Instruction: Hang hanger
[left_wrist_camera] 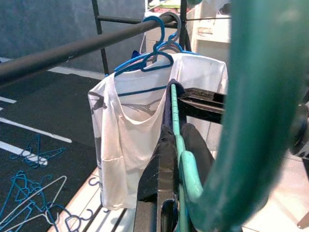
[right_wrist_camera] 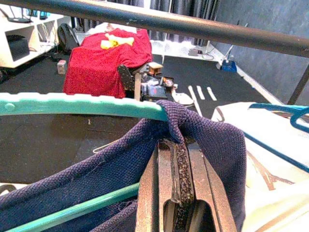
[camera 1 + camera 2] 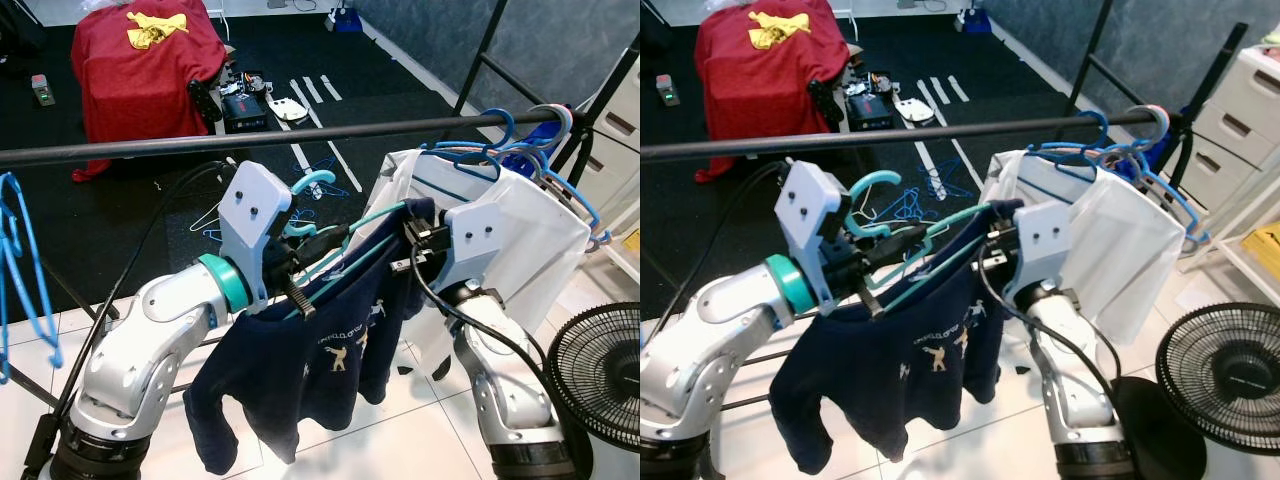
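The teal hanger (image 3: 345, 245), dressed in a navy shirt (image 3: 310, 360), is being held just below the black rail (image 3: 200, 142), apparently so its hook can be lifted over it. The left hand (image 3: 300, 262) is being kept clamped near the hook, the right hand (image 3: 415, 250) clamped on the shirt-covered shoulder end, both forearms being raised toward the rail

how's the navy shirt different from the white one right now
The navy shirt sits on a teal hanger held below the black rail by the left gripper and right gripper; the white shirt already hangs from the rail on a blue hanger. The navy one is dark with small pale printed figures and droops bunched; the white one is pale and spreads wider. Both are on plastic hangers.
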Controlling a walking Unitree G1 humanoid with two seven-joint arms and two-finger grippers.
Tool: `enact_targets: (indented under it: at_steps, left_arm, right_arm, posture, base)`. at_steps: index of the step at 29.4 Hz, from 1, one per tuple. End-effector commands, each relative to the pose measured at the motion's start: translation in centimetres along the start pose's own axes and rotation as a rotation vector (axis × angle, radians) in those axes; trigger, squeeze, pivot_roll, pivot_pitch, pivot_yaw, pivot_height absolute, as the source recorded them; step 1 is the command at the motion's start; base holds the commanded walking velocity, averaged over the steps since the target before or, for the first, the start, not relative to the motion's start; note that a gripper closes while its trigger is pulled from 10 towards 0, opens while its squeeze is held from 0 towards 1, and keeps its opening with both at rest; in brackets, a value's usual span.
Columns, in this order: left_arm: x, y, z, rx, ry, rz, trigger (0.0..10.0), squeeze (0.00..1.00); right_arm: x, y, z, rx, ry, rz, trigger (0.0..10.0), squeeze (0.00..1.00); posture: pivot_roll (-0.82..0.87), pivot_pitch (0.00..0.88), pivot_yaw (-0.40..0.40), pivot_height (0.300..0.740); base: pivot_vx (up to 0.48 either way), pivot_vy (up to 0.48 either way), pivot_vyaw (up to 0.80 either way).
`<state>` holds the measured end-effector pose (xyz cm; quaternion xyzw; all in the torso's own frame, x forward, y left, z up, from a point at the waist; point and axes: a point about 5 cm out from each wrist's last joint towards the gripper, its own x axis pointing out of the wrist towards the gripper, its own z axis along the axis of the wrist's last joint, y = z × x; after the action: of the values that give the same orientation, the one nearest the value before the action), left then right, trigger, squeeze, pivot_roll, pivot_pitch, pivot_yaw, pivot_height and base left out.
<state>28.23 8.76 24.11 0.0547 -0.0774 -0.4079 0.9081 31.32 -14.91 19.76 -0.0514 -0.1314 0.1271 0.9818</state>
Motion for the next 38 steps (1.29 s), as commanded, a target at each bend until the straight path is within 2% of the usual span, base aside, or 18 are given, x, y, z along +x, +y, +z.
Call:
enact_targets:
  at_steps: [1, 7, 8, 11, 12, 14, 15, 16, 17, 18, 19, 21, 22, 25, 33, 34, 35, 38]
  left_arm:
    - [0.3, 0.3, -1.3, 0.06, 0.061, 0.04, 10.0, 0.0]
    - [0.3, 0.7, -2.3, 0.101, 0.102, 0.066, 10.0, 0.0]
    - [0.0, 1.1, -3.3, 0.136, 0.146, 0.084, 10.0, 0.0]
    - [0.0, 1.1, -3.3, 0.136, 0.146, 0.084, 10.0, 0.0]
    - [-0.8, 1.9, -4.1, 0.161, 0.181, 0.095, 10.0, 0.0]
    - [-0.8, 1.9, -4.1, 0.161, 0.181, 0.095, 10.0, 0.0]
    - [-2.0, 2.6, -3.8, 0.123, 0.176, 0.059, 10.0, 0.0]
    - [-2.0, 2.6, -3.8, 0.123, 0.176, 0.059, 10.0, 0.0]
    - [-3.8, 2.7, -2.7, 0.068, 0.157, -0.043, 10.0, 0.0]
    - [-3.8, 2.7, -2.7, 0.068, 0.157, -0.043, 10.0, 0.0]
    - [-5.3, 2.3, -1.4, 0.019, 0.131, -0.148, 10.0, 0.0]
    - [-5.3, 2.3, -1.4, 0.019, 0.131, -0.148, 10.0, 0.0]
    - [-6.1, 1.8, -0.5, -0.014, 0.111, -0.217, 10.0, 0.0]
    - [-6.5, 1.4, 0.2, -0.043, 0.089, -0.253, 10.0, 0.0]
    - [-5.9, 0.6, 1.7, -0.136, -0.019, -0.291, 10.0, 0.0]
    - [-5.3, 0.2, 1.9, -0.167, -0.053, -0.296, 10.0, 0.0]
    - [-4.0, -0.3, 1.6, -0.194, -0.095, -0.266, 10.0, 0.0]
    - [-3.5, -0.5, 1.5, -0.198, -0.104, -0.247, 10.0, 0.0]
  right_arm:
    - [-0.2, 0.0, 0.8, -0.01, -0.042, 0.0, 0.0, 0.0]
    - [-0.2, 0.1, 1.3, -0.02, -0.057, 0.002, 0.0, 0.0]
    - [-0.2, -0.3, 1.9, -0.026, -0.073, -0.01, 0.0, 0.0]
    - [-0.2, -0.3, 1.9, -0.026, -0.073, -0.01, 0.0, 0.0]
    - [-0.4, -1.1, 2.2, -0.03, -0.076, -0.04, 0.0, 0.0]
    - [-0.4, -1.1, 2.2, -0.03, -0.076, -0.04, 0.0, 0.0]
    - [-0.7, -2.8, 1.9, -0.051, -0.049, -0.102, 0.0, 0.0]
    - [-0.7, -2.8, 1.9, -0.051, -0.049, -0.102, 0.0, 0.0]
    - [-0.9, -4.6, 1.5, -0.078, -0.017, -0.168, 0.0, 0.0]
    - [-0.9, -4.6, 1.5, -0.078, -0.017, -0.168, 0.0, 0.0]
    - [-0.9, -5.8, 1.2, -0.099, 0.005, -0.21, 0.0, 0.0]
    - [-0.9, -5.8, 1.2, -0.099, 0.005, -0.21, 0.0, 0.0]
    - [-0.8, -6.5, 1.0, -0.11, 0.018, -0.231, 0.0, 0.0]
    - [-0.7, -6.7, 0.9, -0.116, 0.025, -0.235, 0.0, 0.0]
    - [-0.5, -6.6, 0.6, -0.123, 0.043, -0.213, 0.0, 0.0]
    - [-0.3, -6.0, 0.6, -0.115, 0.04, -0.184, 0.0, 0.0]
    - [0.1, -4.4, 0.6, -0.088, 0.031, -0.121, 0.0, 0.0]
    - [0.2, -3.8, 0.6, -0.077, 0.028, -0.098, 0.0, 0.0]
  posture:
    - [-0.04, 0.078, 0.038, 0.74]
    - [-0.04, 0.08, 0.039, 0.74]
    - [-0.05, 0.085, 0.042, 0.74]
    - [-0.05, 0.085, 0.042, 0.74]
    - [-0.05, 0.088, 0.042, 0.74]
    - [-0.05, 0.088, 0.042, 0.74]
    - [-0.05, 0.092, 0.042, 0.74]
    - [-0.05, 0.092, 0.042, 0.74]
    - [-0.04, 0.096, 0.038, 0.74]
    - [-0.04, 0.096, 0.038, 0.74]
    - [-0.03, 0.096, 0.035, 0.74]
    - [-0.03, 0.096, 0.035, 0.74]
    - [-0.03, 0.097, 0.034, 0.74]
    - [-0.03, 0.096, 0.031, 0.74]
    - [-0.03, 0.097, 0.027, 0.74]
    - [-0.04, 0.094, 0.03, 0.74]
    - [-0.04, 0.094, 0.03, 0.74]
    - [-0.04, 0.094, 0.03, 0.74]
  base:
    - [0.0, 0.0, 0.0]
    - [0.0, 0.0, 0.0]
    - [0.0, 0.0, 0.0]
    - [0.0, 0.0, 0.0]
    - [0.0, 0.0, 0.0]
    - [0.0, 0.0, 0.0]
    - [0.0, 0.0, 0.0]
    - [0.0, 0.0, 0.0]
    - [0.0, 0.0, 0.0]
    - [0.0, 0.0, 0.0]
    - [0.0, 0.0, 0.0]
    - [0.0, 0.0, 0.0]
    - [0.0, 0.0, 0.0]
    - [0.0, 0.0, 0.0]
    - [0.0, 0.0, 0.0]
    - [0.0, 0.0, 0.0]
    - [0.0, 0.0, 0.0]
    - [0.0, 0.0, 0.0]
